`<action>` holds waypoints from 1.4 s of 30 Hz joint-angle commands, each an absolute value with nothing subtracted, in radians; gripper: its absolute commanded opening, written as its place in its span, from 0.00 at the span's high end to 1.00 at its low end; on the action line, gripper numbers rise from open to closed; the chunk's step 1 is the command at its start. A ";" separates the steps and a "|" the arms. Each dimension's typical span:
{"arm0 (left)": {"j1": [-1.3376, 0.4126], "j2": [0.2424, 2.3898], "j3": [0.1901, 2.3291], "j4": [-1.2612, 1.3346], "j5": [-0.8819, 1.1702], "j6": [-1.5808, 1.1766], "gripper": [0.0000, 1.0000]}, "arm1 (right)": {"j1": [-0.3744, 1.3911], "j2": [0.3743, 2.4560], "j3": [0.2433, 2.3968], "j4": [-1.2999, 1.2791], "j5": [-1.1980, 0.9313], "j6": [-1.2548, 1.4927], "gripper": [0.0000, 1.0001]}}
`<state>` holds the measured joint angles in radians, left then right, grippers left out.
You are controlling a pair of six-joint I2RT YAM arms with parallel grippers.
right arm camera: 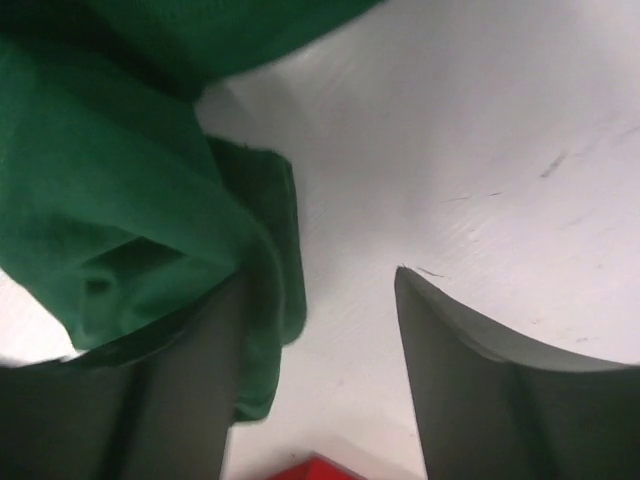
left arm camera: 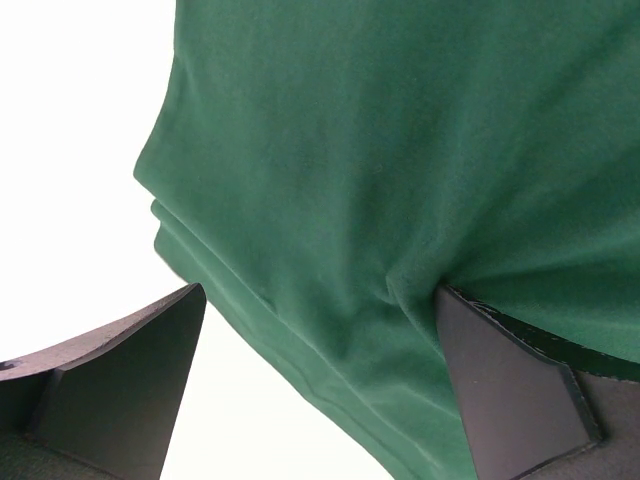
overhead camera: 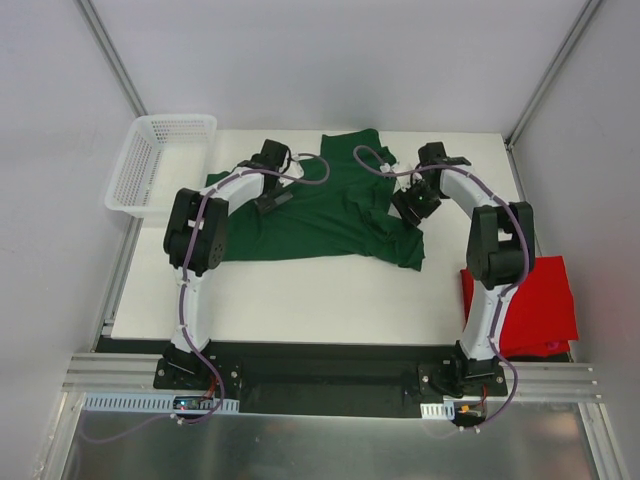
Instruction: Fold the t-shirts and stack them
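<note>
The dark green t-shirt lies spread on the far half of the desk, its long axis running left to right, with one part reaching toward the far edge. Its right end is rumpled and bunched, and its left edge is doubled over in soft layers.

Each end has its own arm over it. The left gripper hangs over the left part with its jaws wide apart. In the left wrist view that doubled edge runs diagonally through the gap, one finger over bare desk and the other against the cloth, nothing pinched. The right gripper sits at the bunched right end. Its jaws also stand apart: the cloth drapes over one finger only, and the gap between them shows bare desk.

The red t-shirt lies flat at the near right, beside the right arm's base and well apart from the green one. Judging by this, the right arm is the nearer one for the stacking.
</note>
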<state>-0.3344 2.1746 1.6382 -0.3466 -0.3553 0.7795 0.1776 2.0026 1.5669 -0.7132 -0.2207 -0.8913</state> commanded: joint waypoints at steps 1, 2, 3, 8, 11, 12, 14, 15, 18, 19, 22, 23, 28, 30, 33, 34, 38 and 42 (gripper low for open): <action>-0.310 2.145 1.614 -0.371 -0.393 0.810 0.01 | 0.184 1.993 1.574 -0.738 -0.215 -0.908 0.46; -0.310 2.145 1.612 -0.370 -0.394 0.816 0.01 | 0.184 1.987 1.565 -0.742 -0.216 -0.914 0.56; -0.308 2.145 1.612 -0.367 -0.397 0.819 0.01 | 0.183 1.980 1.549 -0.749 -0.216 -0.916 0.60; -0.308 2.158 1.620 -0.357 -0.399 0.822 0.01 | 0.181 1.908 1.516 -0.839 -0.241 -0.942 0.99; -0.310 2.167 1.626 -0.353 -0.402 0.819 0.01 | 0.183 1.849 1.505 -0.935 -0.253 -0.957 0.99; -0.308 2.169 1.628 -0.351 -0.402 0.821 0.01 | 0.183 1.836 1.505 -1.004 -0.261 -0.975 0.99; -0.310 2.172 1.634 -0.342 -0.405 0.821 0.01 | 0.181 1.800 1.502 -1.080 -0.278 -1.002 0.99; -0.310 2.174 1.640 -0.341 -0.408 0.819 0.01 | 0.183 1.786 1.496 -1.139 -0.282 -1.020 0.99; -0.311 2.180 1.661 -0.336 -0.411 0.812 0.01 | 0.183 1.756 1.459 -1.253 -0.299 -1.070 0.99; -0.311 2.181 1.669 -0.336 -0.414 0.808 0.01 | 0.184 1.756 1.448 -1.290 -0.304 -1.089 0.99; -0.314 2.181 1.687 -0.328 -0.419 0.808 0.01 | 0.187 1.804 1.436 -1.464 -0.304 -1.182 0.99; -0.316 2.180 1.695 -0.328 -0.419 0.807 0.01 | 0.192 1.819 1.430 -1.509 -0.299 -1.199 0.98; -0.331 2.164 1.698 -0.328 -0.429 0.818 0.00 | 0.178 1.855 1.494 -1.574 -0.293 -1.236 0.04; -0.334 2.154 1.690 -0.327 -0.431 0.816 0.01 | 0.155 1.817 1.595 -1.416 -0.292 -1.128 0.04; -0.344 2.138 1.674 -0.328 -0.434 0.811 0.01 | 0.150 1.783 1.655 -1.202 -0.301 -0.982 0.04; -0.350 2.135 1.664 -0.327 -0.436 0.807 0.01 | 0.155 1.778 1.658 -1.168 -0.308 -0.959 0.04; -0.360 2.109 1.640 -0.327 -0.436 0.795 0.01 | 0.187 1.821 1.652 -0.988 -0.330 -0.879 0.04; -0.370 2.091 1.626 -0.325 -0.445 0.761 0.01 | 0.204 1.966 1.742 -0.957 -0.339 -0.844 0.24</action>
